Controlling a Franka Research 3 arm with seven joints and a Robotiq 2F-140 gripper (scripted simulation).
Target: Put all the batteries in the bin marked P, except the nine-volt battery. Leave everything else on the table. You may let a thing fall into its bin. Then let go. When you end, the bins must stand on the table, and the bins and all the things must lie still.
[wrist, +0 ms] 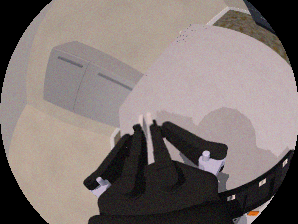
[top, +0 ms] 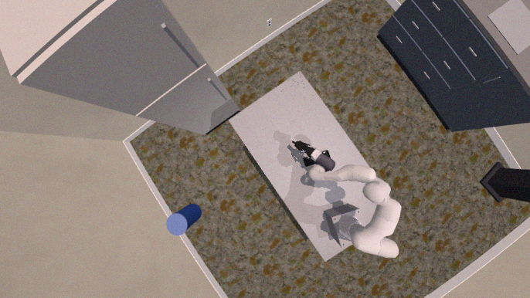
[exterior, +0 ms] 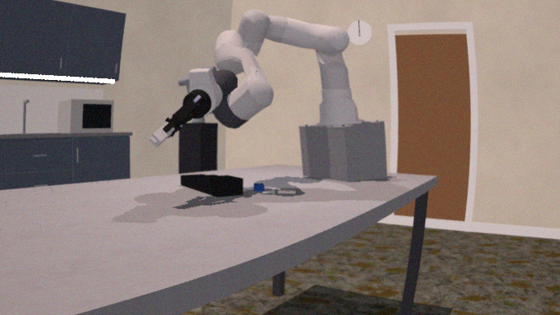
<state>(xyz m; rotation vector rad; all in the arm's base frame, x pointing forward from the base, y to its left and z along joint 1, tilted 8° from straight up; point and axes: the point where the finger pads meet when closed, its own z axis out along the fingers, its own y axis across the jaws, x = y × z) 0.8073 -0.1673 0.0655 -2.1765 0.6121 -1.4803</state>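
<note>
A pale grey table point(exterior: 122, 253) carries a black bin point(exterior: 212, 184), with a small blue thing point(exterior: 259, 187) beside it. The arm point(exterior: 286, 34) is white on a grey pedestal point(exterior: 343, 153); its gripper point(exterior: 160, 137) is black with light tips. The floor point(top: 386, 154) is mottled olive (flecked orange-brown). The door point(exterior: 433, 122) is brown, white-framed. The cabinets point(top: 456, 66) are dark navy.
</note>
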